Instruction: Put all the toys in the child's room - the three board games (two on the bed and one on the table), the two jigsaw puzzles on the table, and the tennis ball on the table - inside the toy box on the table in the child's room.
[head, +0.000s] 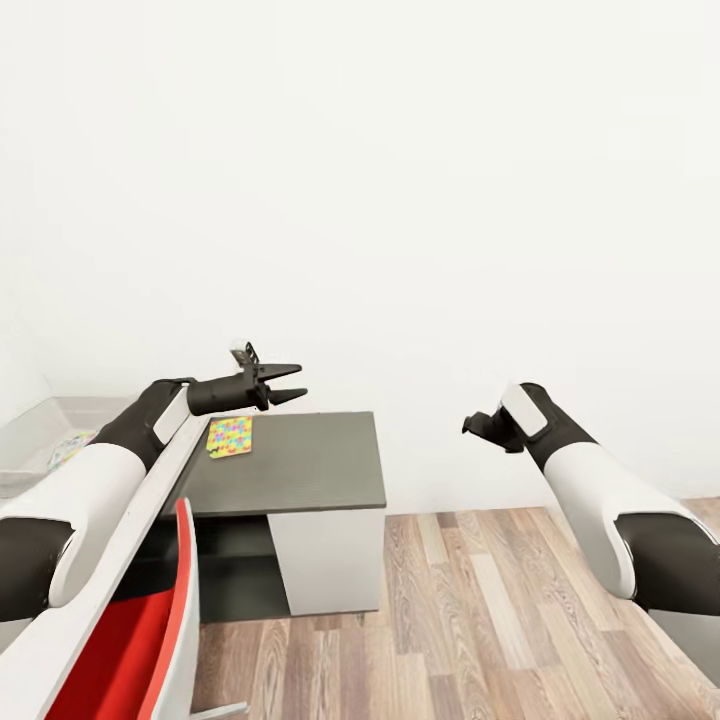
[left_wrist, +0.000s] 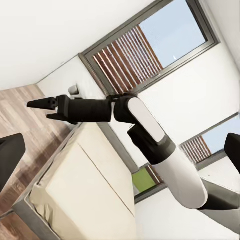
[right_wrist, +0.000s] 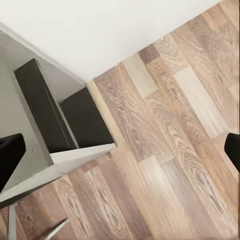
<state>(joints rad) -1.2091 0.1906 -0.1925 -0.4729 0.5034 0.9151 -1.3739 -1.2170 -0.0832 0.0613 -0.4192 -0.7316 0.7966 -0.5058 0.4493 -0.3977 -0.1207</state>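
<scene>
A jigsaw puzzle (head: 230, 436), a square sheet of yellow, pink, green and blue pieces, lies on the dark grey table (head: 310, 470) near its back left corner. My left gripper (head: 298, 383) hovers open just above and right of it, holding nothing. At the far left stands the pale grey toy box (head: 35, 425), with a faint multicoloured sheet (head: 72, 445) inside. My right gripper (head: 472, 425) hangs open and empty over the floor to the right of the table. In the left wrist view the right gripper (left_wrist: 41, 110) shows in front of the beige bed (left_wrist: 85, 185).
A red chair (head: 150, 620) with a white shell stands close in front at the lower left, beside the pale slanted panel (head: 110, 560). Wood-plank floor (head: 480, 620) spreads to the right of the table. A white wall is behind. Slatted windows (left_wrist: 130, 55) stand beyond the bed.
</scene>
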